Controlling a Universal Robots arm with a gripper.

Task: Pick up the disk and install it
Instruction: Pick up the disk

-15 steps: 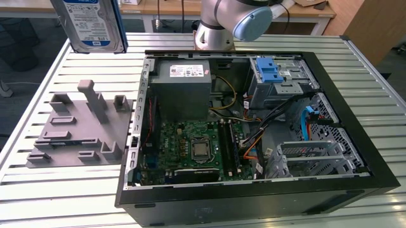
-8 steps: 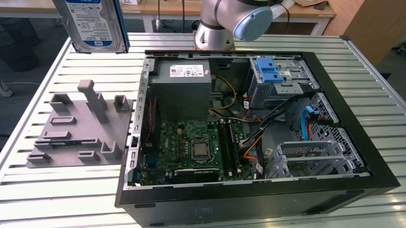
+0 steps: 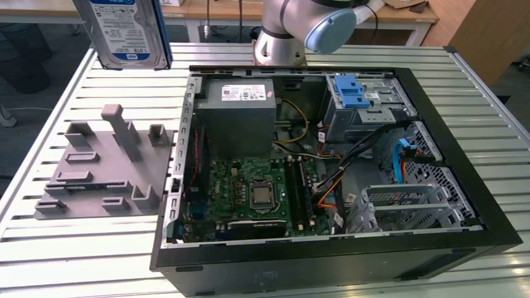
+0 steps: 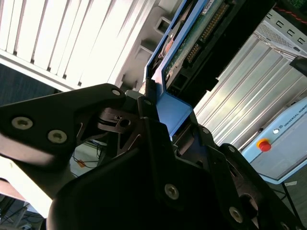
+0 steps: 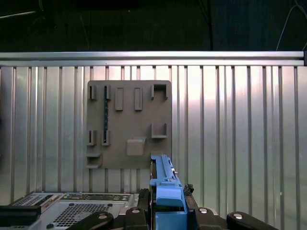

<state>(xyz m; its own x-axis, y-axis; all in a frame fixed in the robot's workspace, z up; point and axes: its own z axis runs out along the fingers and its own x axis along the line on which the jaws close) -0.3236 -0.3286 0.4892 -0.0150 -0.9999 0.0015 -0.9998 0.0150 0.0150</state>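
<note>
The disk (image 3: 128, 31) hangs upright in the air at the exterior view's upper left, above the slatted table, its blue-and-white label facing the camera and blue rails along its sides. In the first wrist view the disk (image 5: 162, 184) appears edge-on, and my gripper (image 5: 165, 206) is shut on its blue rail. Below it lies the grey fixture plate (image 5: 129, 124). In the second wrist view the black fingers (image 4: 144, 103) clamp the blue carrier of the disk (image 4: 192, 45), whose circuit-board side shows.
A grey fixture plate (image 3: 99, 167) with upright pegs and slots lies on the table at the exterior view's left. The open computer case (image 3: 331, 248) sits beside it, holding a grey box (image 3: 240, 118), a motherboard (image 3: 257, 192) and a metal cage with a blue latch (image 3: 360, 99).
</note>
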